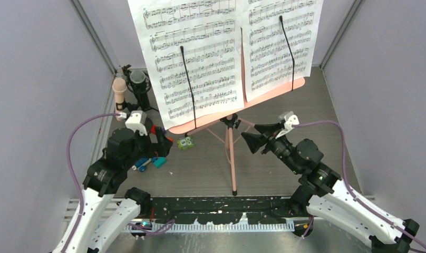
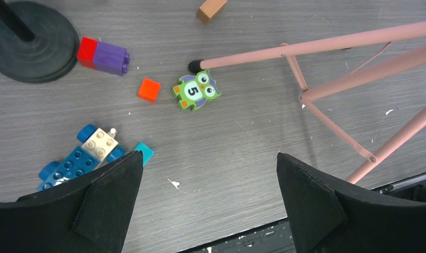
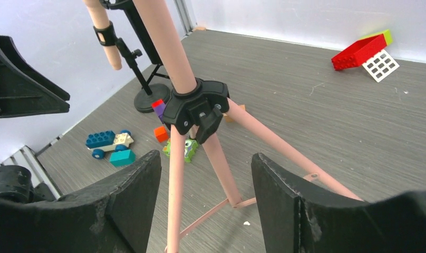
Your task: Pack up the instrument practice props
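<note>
Your left gripper (image 2: 210,163) is fully released and grasps nothing; it hangs over the desk (image 2: 242,132) at the lower left of the top view. Your right gripper (image 3: 205,158) is also released and empty. It faces the stand (image 3: 163,42) from the right, with its jaws apart from the tubes. The stand is upright at centre frame and carries two pages (image 1: 195,58) across the top. The microphone (image 1: 119,90) stands upright at upper left.

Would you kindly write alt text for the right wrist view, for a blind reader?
The open right tool points at the tripod legs of the pink music stand below its black hub. Behind are a microphone on a black stand and scattered toy blocks.
</note>
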